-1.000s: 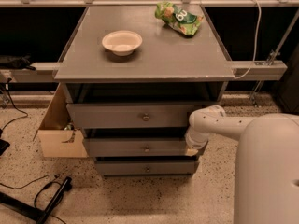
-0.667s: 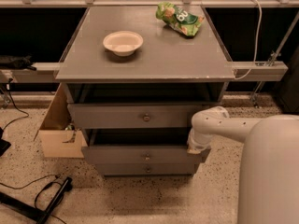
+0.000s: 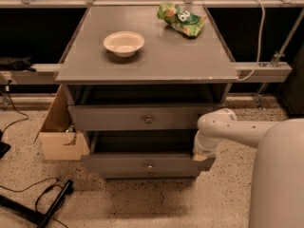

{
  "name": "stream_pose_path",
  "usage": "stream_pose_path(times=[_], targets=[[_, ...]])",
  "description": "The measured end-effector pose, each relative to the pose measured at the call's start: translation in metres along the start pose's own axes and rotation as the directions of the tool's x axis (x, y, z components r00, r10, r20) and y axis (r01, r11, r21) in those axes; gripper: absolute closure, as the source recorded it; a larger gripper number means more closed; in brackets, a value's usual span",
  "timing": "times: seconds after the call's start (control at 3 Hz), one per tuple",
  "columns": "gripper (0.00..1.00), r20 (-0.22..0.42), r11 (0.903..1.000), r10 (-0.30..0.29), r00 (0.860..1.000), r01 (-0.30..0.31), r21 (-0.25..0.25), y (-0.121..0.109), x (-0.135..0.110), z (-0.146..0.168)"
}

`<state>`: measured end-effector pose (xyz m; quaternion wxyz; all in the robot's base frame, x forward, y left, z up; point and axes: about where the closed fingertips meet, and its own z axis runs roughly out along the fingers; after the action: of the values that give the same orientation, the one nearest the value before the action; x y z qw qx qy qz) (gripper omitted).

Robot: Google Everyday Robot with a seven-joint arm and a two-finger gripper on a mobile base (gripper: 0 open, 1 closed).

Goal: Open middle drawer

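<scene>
The middle drawer (image 3: 118, 164) is a grey flat front with a small round metal knob (image 3: 149, 166). It stands pulled out from the grey cabinet, with a dark gap above its front. My gripper (image 3: 201, 155) is at the end of the white arm (image 3: 237, 129), against the right end of the drawer front, touching its top corner. The top drawer (image 3: 114, 118), with its own knob (image 3: 148, 119), sits above and is less far out. The bottom drawer's front is only a thin strip (image 3: 151, 174) under the middle one.
The cabinet top (image 3: 152, 56) carries a white bowl (image 3: 124, 43) and a green snack bag (image 3: 182, 18). An open cardboard box (image 3: 59, 137) stands on the floor at the cabinet's left. Black cables and a stand (image 3: 47, 205) lie on the speckled floor at the front left.
The middle drawer has slid out toward the camera. My arm's end has moved forward with the drawer's right corner.
</scene>
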<state>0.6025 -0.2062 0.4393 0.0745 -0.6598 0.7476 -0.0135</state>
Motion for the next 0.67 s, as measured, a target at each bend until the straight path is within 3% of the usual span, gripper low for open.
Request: stream_pose_path(times=[0.67], targets=[[0.97,-0.016,0.9997,0.022,1.000,-0.022,-0.010,0.0094,0.0100,-0.0102]])
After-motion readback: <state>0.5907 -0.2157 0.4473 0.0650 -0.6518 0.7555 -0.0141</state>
